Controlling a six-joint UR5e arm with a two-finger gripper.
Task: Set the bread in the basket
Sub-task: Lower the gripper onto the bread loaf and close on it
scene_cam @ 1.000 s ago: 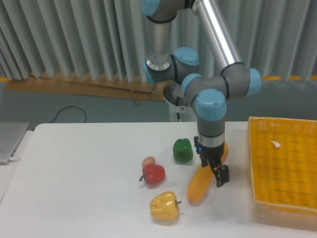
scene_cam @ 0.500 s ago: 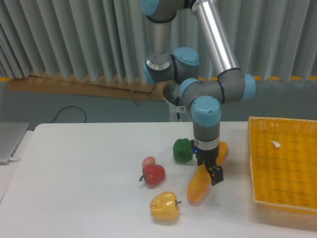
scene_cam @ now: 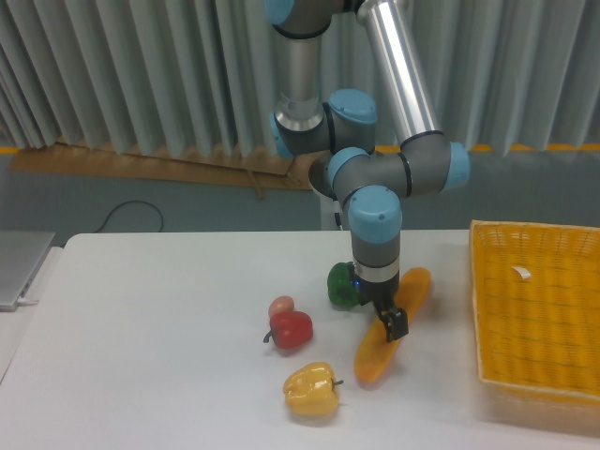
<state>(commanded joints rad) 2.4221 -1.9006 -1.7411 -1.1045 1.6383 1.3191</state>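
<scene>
The bread (scene_cam: 374, 358), a long orange-yellow loaf, lies slantwise on the white table, its upper end near the arm's wrist and its lower end toward the front edge. My gripper (scene_cam: 391, 323) points straight down over the loaf's middle, its dark fingers apart and still well above the loaf. The bread still rests on the table. The basket (scene_cam: 544, 319), a yellow-orange woven tray with a small white tag, sits at the right edge, a short gap to the right of the bread.
A green pepper (scene_cam: 339, 285) sits just left of the gripper, partly behind the arm. A red pepper (scene_cam: 292, 329) and a small orange-pink ball (scene_cam: 281, 306) lie further left. A yellow pepper (scene_cam: 311, 389) is near the front, left of the bread's lower end.
The gripper has shifted left, from the bread's right side to over its middle. The bread and peppers have not moved.
</scene>
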